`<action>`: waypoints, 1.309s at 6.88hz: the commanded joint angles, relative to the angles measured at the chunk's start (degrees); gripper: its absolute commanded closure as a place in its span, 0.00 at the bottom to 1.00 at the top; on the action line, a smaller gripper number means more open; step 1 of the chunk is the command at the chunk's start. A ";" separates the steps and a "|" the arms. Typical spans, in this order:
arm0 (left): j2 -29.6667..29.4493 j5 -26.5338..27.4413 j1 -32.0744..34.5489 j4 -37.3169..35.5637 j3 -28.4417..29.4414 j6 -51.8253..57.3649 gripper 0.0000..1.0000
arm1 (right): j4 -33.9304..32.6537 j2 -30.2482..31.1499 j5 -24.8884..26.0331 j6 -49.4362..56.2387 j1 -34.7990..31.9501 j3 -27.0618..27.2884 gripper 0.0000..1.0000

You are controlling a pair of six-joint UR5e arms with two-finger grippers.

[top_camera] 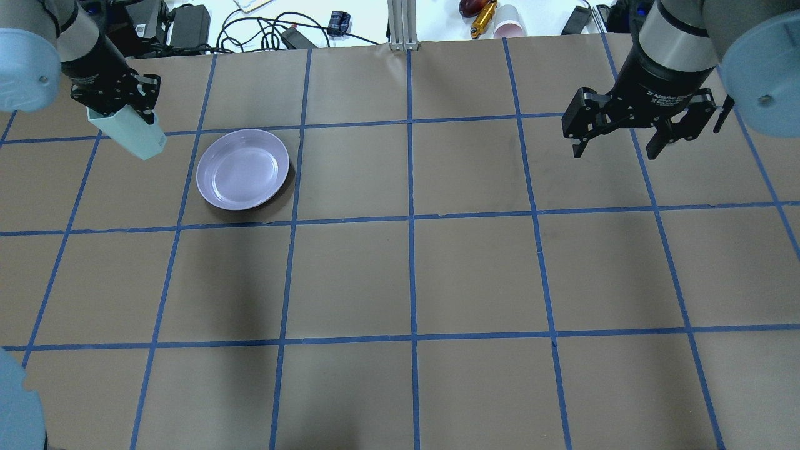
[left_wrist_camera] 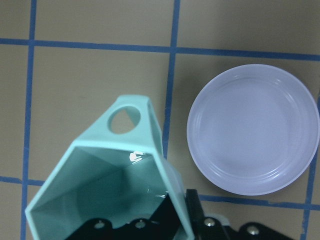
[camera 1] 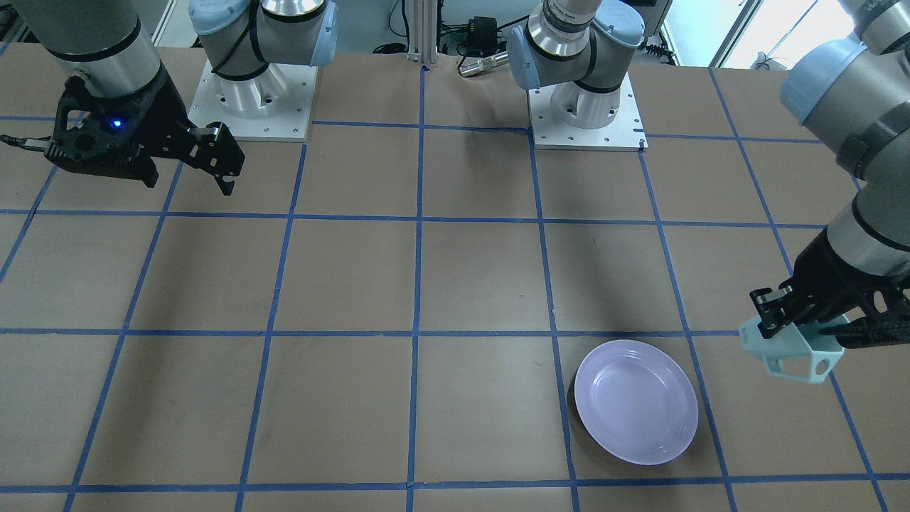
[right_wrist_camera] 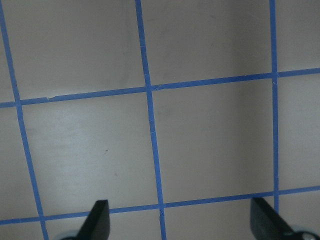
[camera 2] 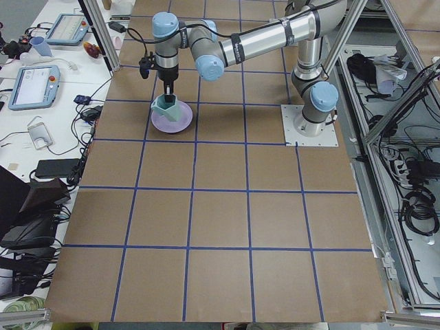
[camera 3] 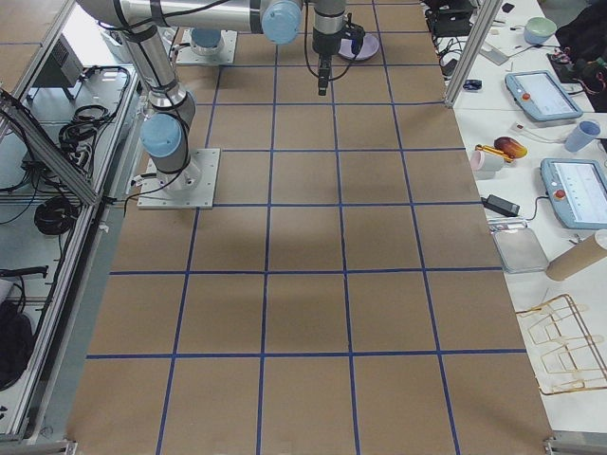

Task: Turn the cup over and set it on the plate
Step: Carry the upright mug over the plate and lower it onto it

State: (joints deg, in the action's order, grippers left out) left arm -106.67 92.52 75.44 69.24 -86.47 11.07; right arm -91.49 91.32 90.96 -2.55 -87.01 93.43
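Note:
My left gripper [top_camera: 115, 103] is shut on the rim wall of the pale mint-green cup [top_camera: 132, 136] and holds it above the table, mouth up. The left wrist view shows the cup's [left_wrist_camera: 100, 185] teal inside and its handle pointing away. The lavender plate [top_camera: 242, 169] lies empty on the table beside the cup, apart from it; it also shows in the left wrist view [left_wrist_camera: 252, 130] and the front view [camera 1: 635, 400]. In the front view the cup [camera 1: 793, 355] hangs under the left gripper [camera 1: 796, 331]. My right gripper [top_camera: 615, 150] is open and empty, far across the table above bare paper.
The brown table top [top_camera: 412, 275] has a grid of blue tape. The arm bases [camera 1: 586, 107] stand at the robot's edge. Cables, a pink cup [top_camera: 509, 28] and small items lie beyond the far edge.

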 commanded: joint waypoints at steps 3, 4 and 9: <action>-2.22 0.73 4.18 -16.46 -10.10 -5.35 1.00 | 0.00 0.00 0.01 0.00 0.00 0.00 0.00; -3.27 0.90 5.49 -17.37 -10.38 -5.79 1.00 | 0.00 0.00 0.01 0.00 0.00 0.00 0.00; -7.67 0.47 7.97 -22.65 -10.30 -8.78 1.00 | 0.00 0.00 0.01 0.00 0.00 0.00 0.00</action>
State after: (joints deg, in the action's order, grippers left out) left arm -113.47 93.10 83.30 47.50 -96.81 2.47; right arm -91.50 91.32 90.97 -2.55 -87.01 93.46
